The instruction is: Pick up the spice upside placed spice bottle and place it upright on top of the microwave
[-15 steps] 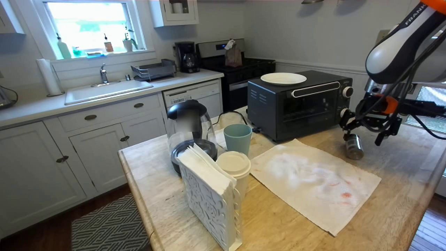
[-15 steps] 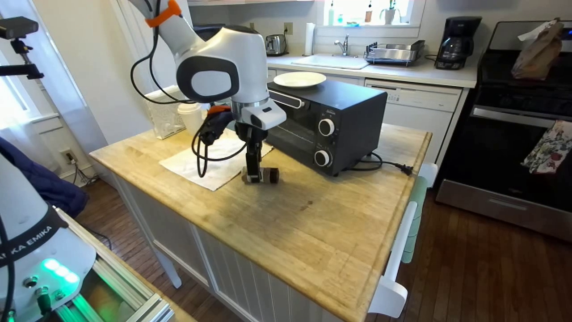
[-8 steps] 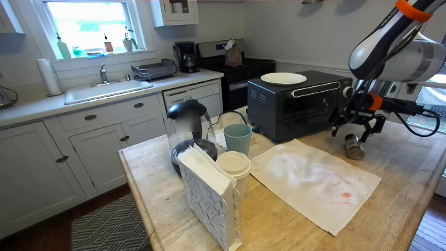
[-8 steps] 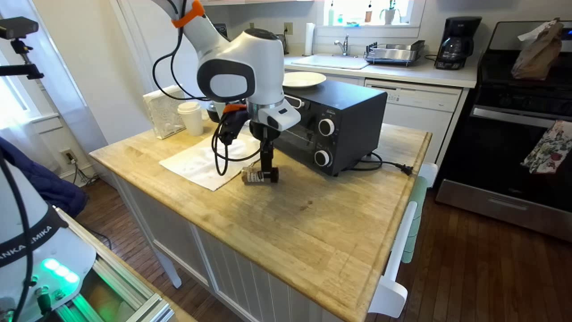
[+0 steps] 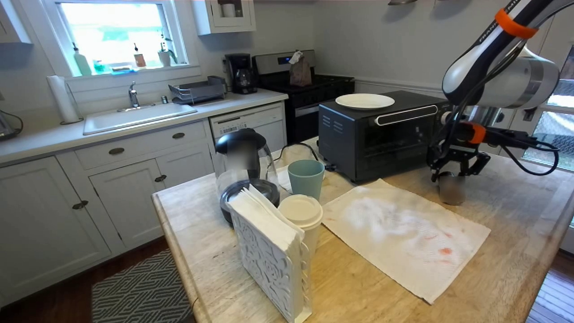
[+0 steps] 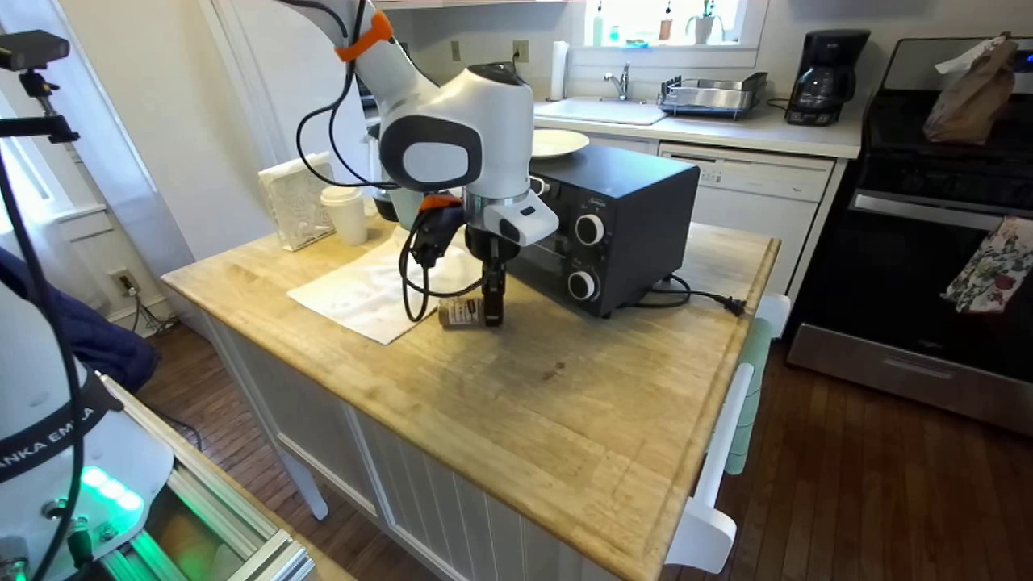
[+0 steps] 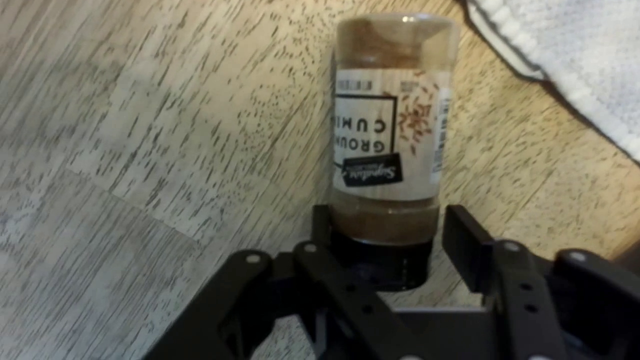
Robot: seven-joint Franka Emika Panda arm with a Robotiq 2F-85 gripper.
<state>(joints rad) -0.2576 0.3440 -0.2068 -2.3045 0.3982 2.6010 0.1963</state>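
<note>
The spice bottle [image 7: 390, 130] lies on its side on the wooden table, a clear jar of brown powder with a pale label and black cap. In the wrist view my gripper [image 7: 387, 222] straddles its cap end. The left finger looks close against the bottle, while a gap shows between the right finger [image 7: 467, 247] and the jar, so the jaws are partly open. In an exterior view the gripper [image 6: 493, 311] hides the cap, leaving the label of the bottle [image 6: 462, 313] visible. The microwave [image 5: 381, 143] is the black oven just behind the gripper.
A white plate [image 5: 365, 101] occupies part of the microwave's top. Beside the bottle lies a pale cloth [image 5: 403, 237]. Farther along stand a teal mug [image 5: 306, 177], a lidded white cup [image 5: 301, 213], a napkin holder [image 5: 273, 264] and a glass kettle [image 5: 246, 175].
The gripper has moved along the bottle from its body to the cap end, nearer the microwave. Its fingers have come closer together around the cap. The bottle has stayed about where it was.
</note>
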